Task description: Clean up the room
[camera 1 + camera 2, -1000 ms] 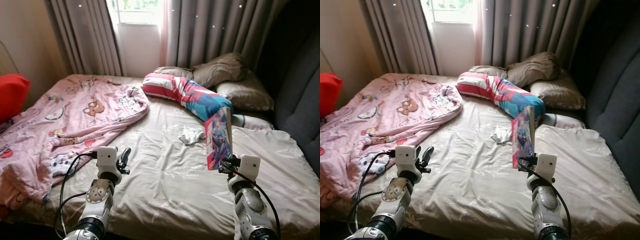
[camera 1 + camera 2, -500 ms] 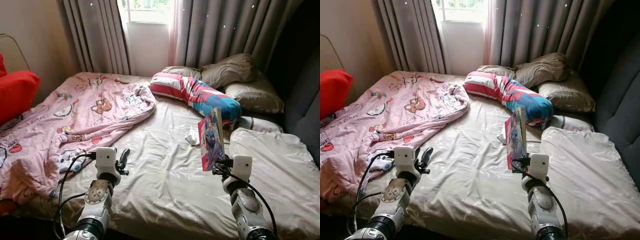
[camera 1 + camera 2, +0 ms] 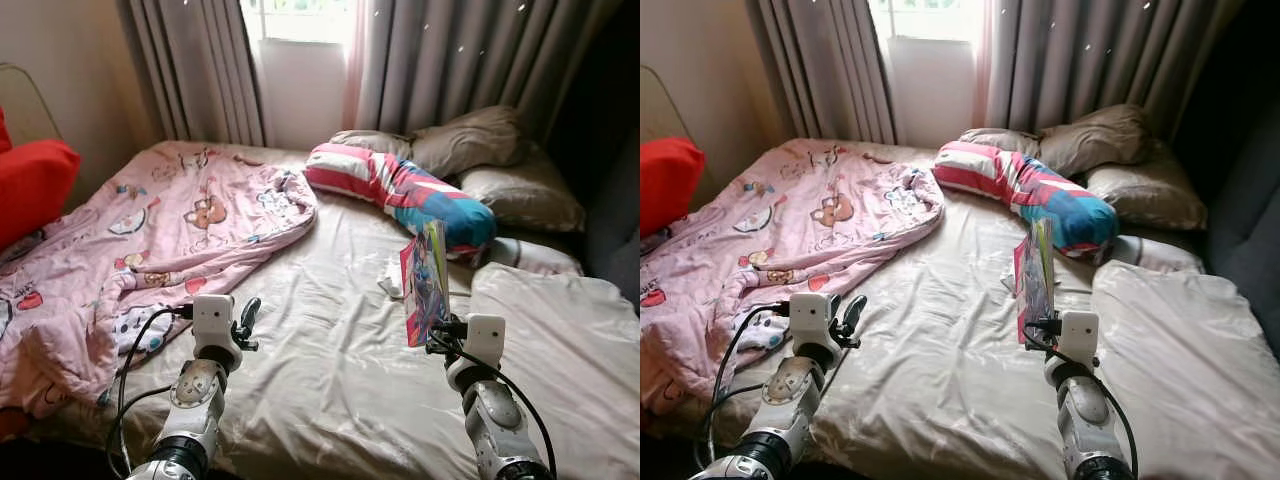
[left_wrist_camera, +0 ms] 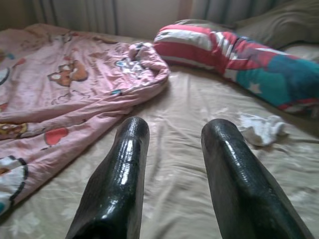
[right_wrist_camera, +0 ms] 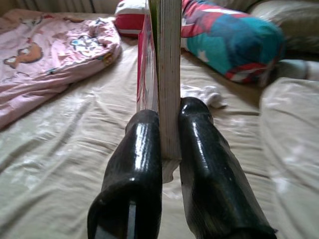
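The book (image 3: 425, 283) stood upright above the beige bed (image 3: 330, 380), clear of the sheet and in front of the striped bolster pillow (image 3: 405, 188), with a small white cloth (image 4: 261, 128) lying on the sheet beyond it. To carry it off well, the grip probably wanted to stay firm and the book upright while the robot moved, since a thin, tall thing pinched low could swing or slip. The right gripper (image 5: 168, 130) had its fingers pressed onto the book's lower edge, one on each cover, while the left gripper (image 4: 172, 149) hung spread and empty over the bed near the pink blanket (image 3: 130, 240).
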